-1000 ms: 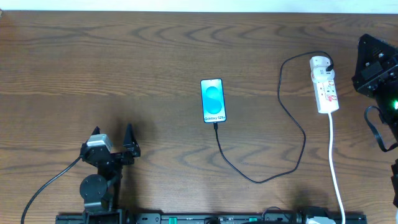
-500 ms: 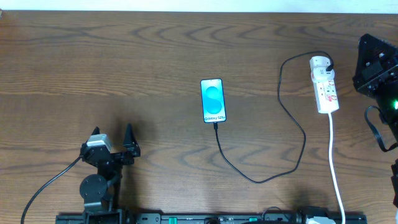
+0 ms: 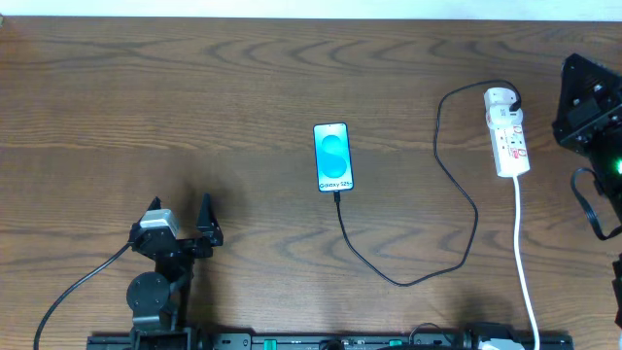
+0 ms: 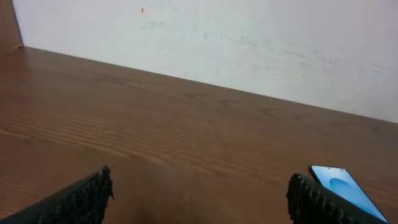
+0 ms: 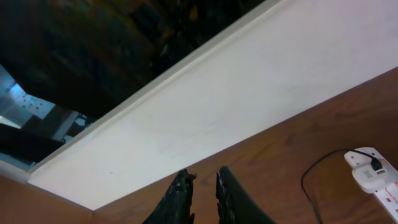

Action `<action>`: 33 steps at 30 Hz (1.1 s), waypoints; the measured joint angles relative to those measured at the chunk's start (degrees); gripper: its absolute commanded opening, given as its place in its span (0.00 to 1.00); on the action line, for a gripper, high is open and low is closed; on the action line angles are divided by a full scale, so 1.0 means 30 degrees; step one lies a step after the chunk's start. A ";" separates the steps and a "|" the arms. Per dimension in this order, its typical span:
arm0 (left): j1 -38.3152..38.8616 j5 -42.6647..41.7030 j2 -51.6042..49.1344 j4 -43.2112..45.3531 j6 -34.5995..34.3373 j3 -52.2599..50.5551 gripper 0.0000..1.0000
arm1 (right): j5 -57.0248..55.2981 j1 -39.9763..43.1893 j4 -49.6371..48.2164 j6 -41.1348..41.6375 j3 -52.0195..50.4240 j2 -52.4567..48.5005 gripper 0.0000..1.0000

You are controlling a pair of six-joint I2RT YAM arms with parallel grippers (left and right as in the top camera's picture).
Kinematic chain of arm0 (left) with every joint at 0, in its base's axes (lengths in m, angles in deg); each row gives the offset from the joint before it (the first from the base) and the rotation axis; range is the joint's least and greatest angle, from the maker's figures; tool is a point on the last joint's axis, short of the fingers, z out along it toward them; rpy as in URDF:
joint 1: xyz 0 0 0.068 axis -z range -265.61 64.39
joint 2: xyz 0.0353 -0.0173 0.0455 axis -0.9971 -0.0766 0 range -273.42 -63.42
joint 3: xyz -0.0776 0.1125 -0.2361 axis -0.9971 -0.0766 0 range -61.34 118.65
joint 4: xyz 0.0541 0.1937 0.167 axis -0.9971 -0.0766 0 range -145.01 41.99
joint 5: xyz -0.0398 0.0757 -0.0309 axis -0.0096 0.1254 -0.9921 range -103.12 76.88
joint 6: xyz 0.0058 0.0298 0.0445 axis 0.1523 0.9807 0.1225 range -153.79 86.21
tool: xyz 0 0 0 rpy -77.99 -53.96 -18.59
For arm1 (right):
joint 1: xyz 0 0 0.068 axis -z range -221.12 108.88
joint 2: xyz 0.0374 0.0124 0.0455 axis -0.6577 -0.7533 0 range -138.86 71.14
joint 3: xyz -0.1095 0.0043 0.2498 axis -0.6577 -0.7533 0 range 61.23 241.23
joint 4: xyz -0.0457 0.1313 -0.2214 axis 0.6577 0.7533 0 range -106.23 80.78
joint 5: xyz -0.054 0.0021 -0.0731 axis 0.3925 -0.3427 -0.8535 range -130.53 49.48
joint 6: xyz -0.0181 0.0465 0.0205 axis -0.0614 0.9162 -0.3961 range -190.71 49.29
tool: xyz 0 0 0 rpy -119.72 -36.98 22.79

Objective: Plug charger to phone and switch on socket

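The phone (image 3: 332,157) lies face up mid-table with its blue-cyan screen lit. The charger (image 3: 457,185), a thin black cable, runs from the socket's far end in a loop to the phone's near edge, where its plug tip (image 3: 337,193) meets the phone. The socket (image 3: 508,136), a white power strip, lies at the right. My left gripper (image 3: 178,204) is open and empty at the near left, far from the phone. The left wrist view shows its wide-apart fingers (image 4: 199,183) and the phone's corner (image 4: 345,190). My right gripper (image 5: 204,177) is slightly open and empty, raised right of the socket (image 5: 373,177).
The socket's white cord (image 3: 523,262) runs toward the near edge. The right arm (image 3: 588,97) and its thick black cable (image 3: 588,209) sit at the right edge. A white wall (image 4: 249,43) borders the far side of the table.
The left arm has shifted slightly to the right. The phone, charger and socket have not moved.
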 measured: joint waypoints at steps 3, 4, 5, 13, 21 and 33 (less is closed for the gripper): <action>0.0000 0.0000 0.0000 0.0000 -0.0007 0.0000 0.91 | 0.0000 0.0000 0.0000 0.0000 0.0000 0.0270 0.13; 0.0000 0.0000 0.0000 0.0000 -0.0007 0.0000 0.91 | 0.0000 0.0000 0.0000 0.0000 0.0000 0.0328 0.13; 0.0000 0.0000 0.0000 0.0000 -0.0007 0.0000 0.91 | 0.0000 0.0000 0.0000 0.0000 0.0000 0.0401 0.14; 0.0000 0.0000 0.0000 0.0000 0.0000 0.0000 0.91 | -0.0007 0.0000 -0.0291 -0.0058 0.0000 0.0809 0.34; 0.0000 0.0000 0.0000 0.0000 -0.0007 0.0000 0.91 | -0.0197 0.0000 -0.0670 -0.0182 0.0000 0.2871 0.49; 0.0000 0.0000 0.0000 0.0000 -0.0007 0.0000 0.91 | -0.1450 0.0000 0.0561 -0.0219 0.0015 0.4532 0.99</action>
